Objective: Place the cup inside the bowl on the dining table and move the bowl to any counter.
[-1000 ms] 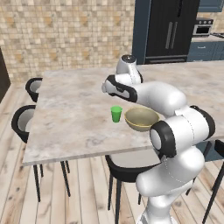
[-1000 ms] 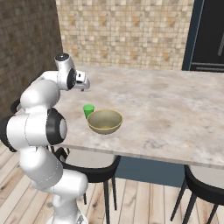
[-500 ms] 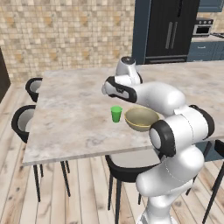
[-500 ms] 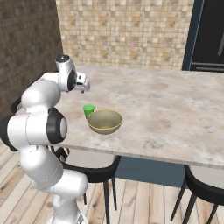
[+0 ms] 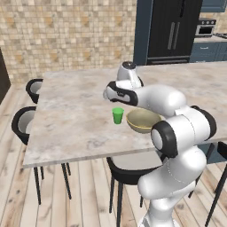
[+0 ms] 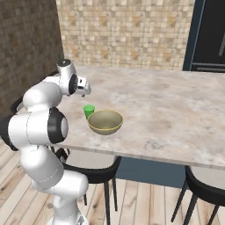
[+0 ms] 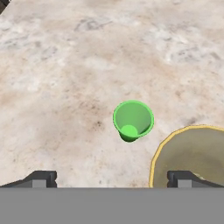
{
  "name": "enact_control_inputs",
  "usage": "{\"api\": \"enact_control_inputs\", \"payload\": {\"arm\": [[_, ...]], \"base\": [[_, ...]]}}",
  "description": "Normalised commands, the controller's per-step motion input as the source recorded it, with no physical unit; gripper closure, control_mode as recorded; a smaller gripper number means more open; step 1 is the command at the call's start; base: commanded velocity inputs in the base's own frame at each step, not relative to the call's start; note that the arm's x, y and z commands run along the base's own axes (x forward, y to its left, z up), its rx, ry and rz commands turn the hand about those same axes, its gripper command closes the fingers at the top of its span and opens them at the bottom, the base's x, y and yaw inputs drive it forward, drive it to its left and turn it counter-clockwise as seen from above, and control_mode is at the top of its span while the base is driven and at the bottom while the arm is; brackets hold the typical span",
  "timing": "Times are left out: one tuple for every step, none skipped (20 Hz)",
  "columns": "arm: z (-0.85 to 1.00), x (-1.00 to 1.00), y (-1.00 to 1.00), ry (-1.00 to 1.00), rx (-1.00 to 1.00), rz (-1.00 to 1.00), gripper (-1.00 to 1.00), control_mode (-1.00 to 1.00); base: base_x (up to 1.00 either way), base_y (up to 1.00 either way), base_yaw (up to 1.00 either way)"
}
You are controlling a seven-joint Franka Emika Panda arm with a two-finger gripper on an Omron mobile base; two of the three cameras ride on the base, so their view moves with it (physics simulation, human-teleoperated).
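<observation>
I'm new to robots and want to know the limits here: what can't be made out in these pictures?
- Bowl: hand view, cut off by the right edge and the bottom band.
- Bowl: left base view, its right side hidden behind the white arm.
- Gripper: hand view, just the two dark fingertips show, set wide apart.
- Cup: right base view, its base is hidden behind the bowl.

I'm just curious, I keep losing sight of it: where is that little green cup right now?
The cup stands upright on the dining table, just left of the bowl in the left base view, near the table's front edge, below the open hand.
</observation>
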Motion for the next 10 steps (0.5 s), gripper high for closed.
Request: {"api": "enact_control_inputs", "payload": {"arm": [[-0.19, 0.0, 0.01, 0.0, 0.0, 0.0, -1.0, -1.0], [-0.18, 0.0, 0.0, 0.0, 0.0, 0.0, -1.0, -1.0], [-0.18, 0.0, 0.0, 0.01, 0.0, 0.0, -1.0, -1.0], [-0.21, 0.0, 0.0, 0.0, 0.0, 0.0, -1.0, -1.0], [-0.21, 0.0, 0.0, 0.0, 0.0, 0.0, -1.0, -1.0], [-0.25, 0.0, 0.01, 0.0, 0.0, 0.0, -1.0, -1.0], [-0.25, 0.02, 0.01, 0.0, 0.0, 0.0, -1.0, -1.0], [-0.24, 0.08, 0.01, 0.0, 0.0, 0.0, -1.0, -1.0], [-0.23, 0.09, 0.0, 0.0, 0.0, 0.0, -1.0, -1.0], [-0.22, 0.09, 0.0, 0.0, 0.0, 0.0, -1.0, -1.0]], "base": [[0.0, 0.0, 0.0], [0.0, 0.0, 0.0], [0.0, 0.0, 0.0], [0.0, 0.0, 0.0], [0.0, 0.0, 0.0], [0.0, 0.0, 0.0], [0.0, 0.0, 0.0], [0.0, 0.0, 0.0], [0.0, 0.0, 0.0], [0.0, 0.0, 0.0]]}}
